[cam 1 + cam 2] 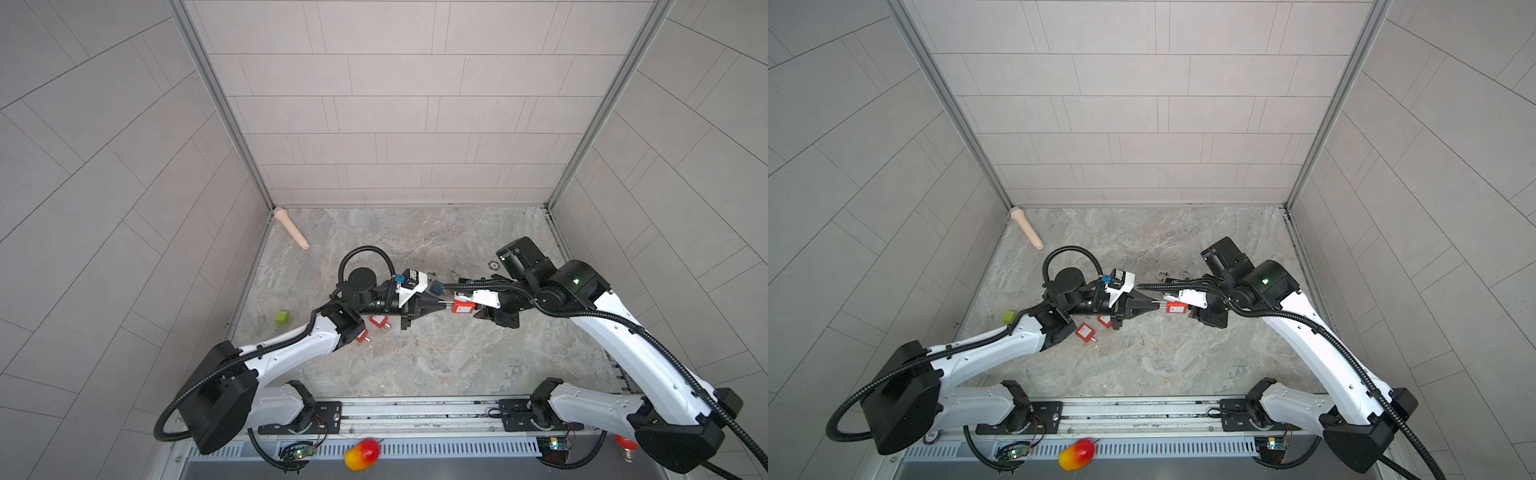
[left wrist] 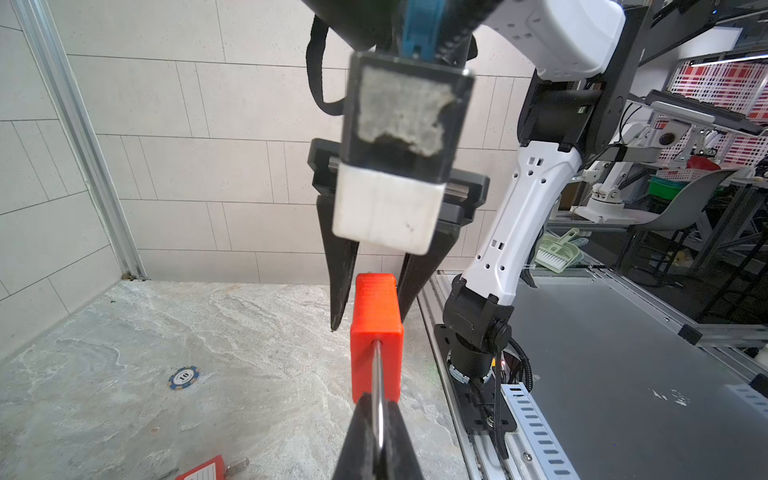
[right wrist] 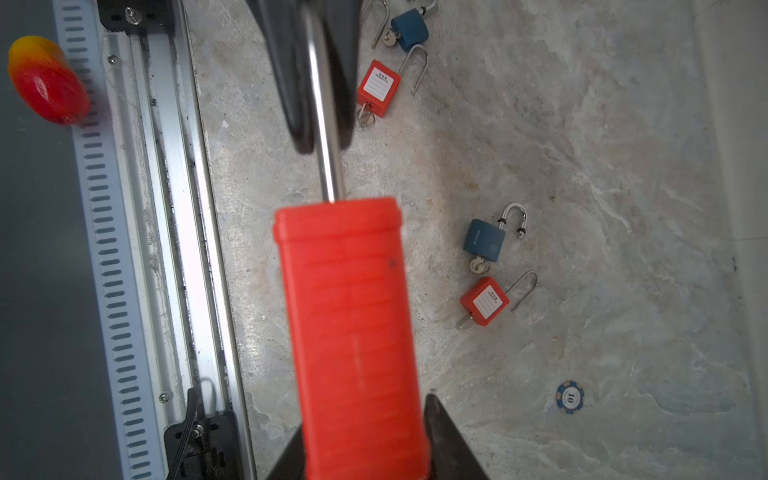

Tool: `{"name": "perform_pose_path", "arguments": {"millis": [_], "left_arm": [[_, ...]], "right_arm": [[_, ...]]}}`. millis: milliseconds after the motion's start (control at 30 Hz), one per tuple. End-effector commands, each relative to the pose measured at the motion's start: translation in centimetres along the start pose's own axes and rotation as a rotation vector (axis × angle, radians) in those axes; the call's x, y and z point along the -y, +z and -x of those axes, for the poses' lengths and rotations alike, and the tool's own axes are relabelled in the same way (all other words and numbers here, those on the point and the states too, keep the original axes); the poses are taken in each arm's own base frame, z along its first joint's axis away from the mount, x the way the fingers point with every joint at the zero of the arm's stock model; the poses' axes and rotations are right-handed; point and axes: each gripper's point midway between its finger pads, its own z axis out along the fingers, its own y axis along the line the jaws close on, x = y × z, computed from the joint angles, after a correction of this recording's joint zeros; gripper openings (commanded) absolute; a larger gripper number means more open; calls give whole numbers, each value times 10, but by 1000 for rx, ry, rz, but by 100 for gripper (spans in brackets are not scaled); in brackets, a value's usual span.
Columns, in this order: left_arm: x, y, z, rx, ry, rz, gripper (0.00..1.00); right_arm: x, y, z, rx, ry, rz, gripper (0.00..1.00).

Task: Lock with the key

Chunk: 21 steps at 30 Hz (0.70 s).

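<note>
Left jaws are clamping the steel shackle (image 2: 377, 374), suspending the red padlock (image 2: 370, 307) above the surface (image 2: 166, 324), presumably steadying it. Right jaws are straddling its body; gripping or not, cannot tell.

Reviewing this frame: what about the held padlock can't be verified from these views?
- Keyhole end of the red padlock: cut off by the right wrist view's lower edge, facing away in the left wrist view; key unseen.
- Shackle, in the shut left gripper: one leg shows, edge-on in both wrist views; too small in both top views; latching unclear.
- Right gripper: flanks the body; pressing or not, unclear.
</note>
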Motion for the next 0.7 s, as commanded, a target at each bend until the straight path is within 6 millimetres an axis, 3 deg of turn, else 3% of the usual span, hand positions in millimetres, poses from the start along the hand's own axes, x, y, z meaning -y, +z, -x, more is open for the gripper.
{"name": "perform_pose_path", "arguments": {"millis": [0, 100, 333, 667], "left_arm": [[5, 1, 19, 48, 48, -22, 0], [6, 2, 18, 46, 50, -28, 0], [8, 4, 17, 43, 50, -34, 0], [11, 6, 15, 19, 60, -42, 0]], "right_arm": [[-6, -14, -15, -73, 7, 12, 41], [-11, -19, -18, -104, 26, 48, 39], [-8, -17, 3, -7, 22, 61, 29], [-13, -12, -1, -16, 13, 87, 20]]}}
